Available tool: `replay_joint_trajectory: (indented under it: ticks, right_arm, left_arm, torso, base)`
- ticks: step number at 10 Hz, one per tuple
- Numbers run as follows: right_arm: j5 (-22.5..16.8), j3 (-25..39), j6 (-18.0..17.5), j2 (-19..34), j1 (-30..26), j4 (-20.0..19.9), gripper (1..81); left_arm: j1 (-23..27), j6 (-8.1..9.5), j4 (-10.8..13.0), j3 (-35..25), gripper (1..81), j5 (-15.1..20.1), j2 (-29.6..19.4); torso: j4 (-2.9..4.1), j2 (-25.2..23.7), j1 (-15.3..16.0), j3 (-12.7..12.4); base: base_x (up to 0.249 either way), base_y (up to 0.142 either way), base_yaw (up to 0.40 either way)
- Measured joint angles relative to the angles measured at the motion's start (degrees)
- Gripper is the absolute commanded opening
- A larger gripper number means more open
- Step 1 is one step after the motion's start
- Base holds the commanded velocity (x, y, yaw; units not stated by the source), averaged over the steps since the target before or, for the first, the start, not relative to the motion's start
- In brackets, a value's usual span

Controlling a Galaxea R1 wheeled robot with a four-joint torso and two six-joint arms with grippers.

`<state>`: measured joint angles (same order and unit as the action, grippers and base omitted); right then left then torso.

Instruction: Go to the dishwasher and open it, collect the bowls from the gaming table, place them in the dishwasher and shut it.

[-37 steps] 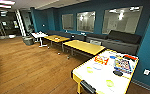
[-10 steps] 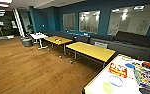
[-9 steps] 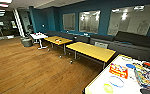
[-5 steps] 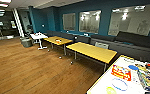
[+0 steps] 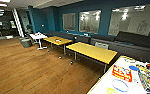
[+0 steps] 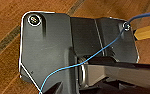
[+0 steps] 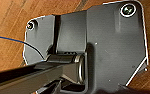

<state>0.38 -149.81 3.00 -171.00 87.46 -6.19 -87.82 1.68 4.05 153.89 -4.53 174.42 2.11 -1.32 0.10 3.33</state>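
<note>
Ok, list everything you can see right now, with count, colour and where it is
Gaming table: one, pale cream top, near right corner, colourful game boards on it.
Dining tables: two, yellow tops, mid-room in a row.
Small table: one, white, beyond the yellow ones.
Sofa: dark grey, along the teal right wall under windows.
Floor: brown wood planks.
Robot's parts: dark wrist plate with a blue cable, left wrist view; dark plate, right wrist view.

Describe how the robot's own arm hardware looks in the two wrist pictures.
Each wrist carries a wide matte black plate with rounded corners and shiny round fittings, plus a dark jointed bar with a metal-grey collar. A thin blue cable crosses the left plate; another blue cable runs beside the right one.
</note>
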Motion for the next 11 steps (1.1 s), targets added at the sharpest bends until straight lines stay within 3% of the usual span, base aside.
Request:
replay_joint_trajectory:
  ticks: [5, 11]
  right_arm:
    - [0.0, -0.1, 0.0, 0.1, 0.2, 0.0, 81.1]
    - [0.0, -0.4, 0.0, 0.1, 0.0, 0.0, 81.1]
  left_arm:
    - [-0.2, 0.0, 0.0, 0.0, 81.1, 0.0, 0.0]
    - [-0.8, 0.0, 0.1, 0.0, 81.1, 0.2, 0.1]
  torso:
    - [0.0, 0.0, 0.0, 0.0]
    - [0.0, 0.0, 0.0, 0.0]
  base:
    - [0.0, 0.0, -0.018]
    - [0.0, 0.0, -0.382]
